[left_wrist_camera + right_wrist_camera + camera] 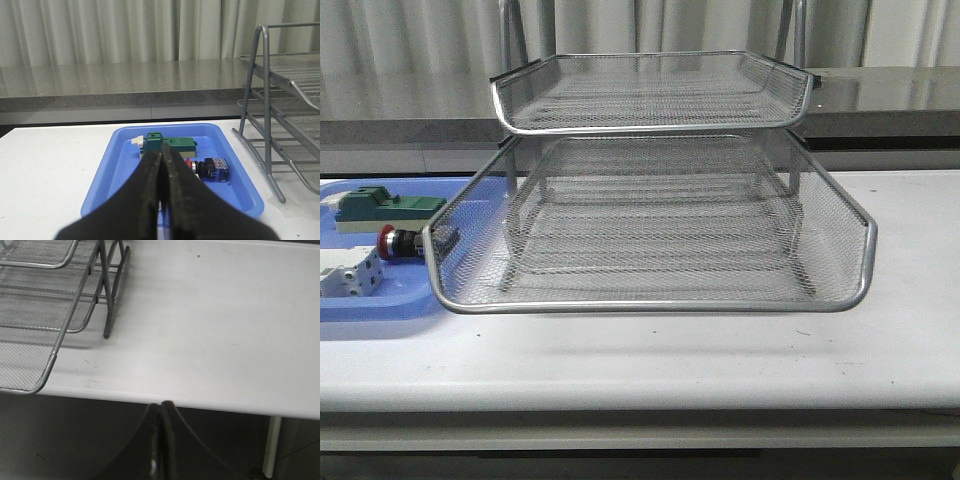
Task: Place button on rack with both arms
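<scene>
The button (400, 243), with a red head, black body and blue rear block, lies on its side in a blue tray (380, 305) at the table's left; it also shows in the left wrist view (210, 168). The silver wire-mesh rack (650, 290) stands mid-table with a tray slid forward; its frame shows in the left wrist view (265, 120) and the right wrist view (107, 300). My left gripper (161, 150) is shut and empty, short of the blue tray. My right gripper (161, 405) is shut and empty at the table's front edge, right of the rack. Neither gripper shows in the front view.
The blue tray (125, 170) also holds a green-topped block (390, 208) (167, 144) and a white terminal block (348, 272). A grey ledge (880, 100) and curtains run behind the table. White tabletop (220, 330) lies right of the rack.
</scene>
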Robot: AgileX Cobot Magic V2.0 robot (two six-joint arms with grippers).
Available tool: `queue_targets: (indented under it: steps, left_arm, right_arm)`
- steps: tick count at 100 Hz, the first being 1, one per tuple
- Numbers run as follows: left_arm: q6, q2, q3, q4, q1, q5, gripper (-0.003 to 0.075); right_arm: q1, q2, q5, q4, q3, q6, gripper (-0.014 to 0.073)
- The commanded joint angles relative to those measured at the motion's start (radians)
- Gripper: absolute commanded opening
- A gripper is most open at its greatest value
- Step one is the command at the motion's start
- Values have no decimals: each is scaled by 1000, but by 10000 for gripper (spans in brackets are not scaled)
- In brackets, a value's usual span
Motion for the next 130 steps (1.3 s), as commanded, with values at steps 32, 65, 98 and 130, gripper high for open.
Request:
queue_targets:
  steps: [32,65,98,130]
  left_arm:
    - [-11,-31,48,-4,-3,-80,-20]
    - [-11,-31,48,-4,-3,-80,-20]
    - [-11,-31,48,-4,-3,-88,-20]
    - [-11,-6,-48,-78,-3,-97,-20]
  right_arm:
    - [-4,9,-64,-16,-33,0,-69]
    - [-4,9,-64,-16,-33,0,-69]
    - [-4,9,-64,-16,-33,0,-69]
    - [-4,9,-64,-16,-33,0,-69]
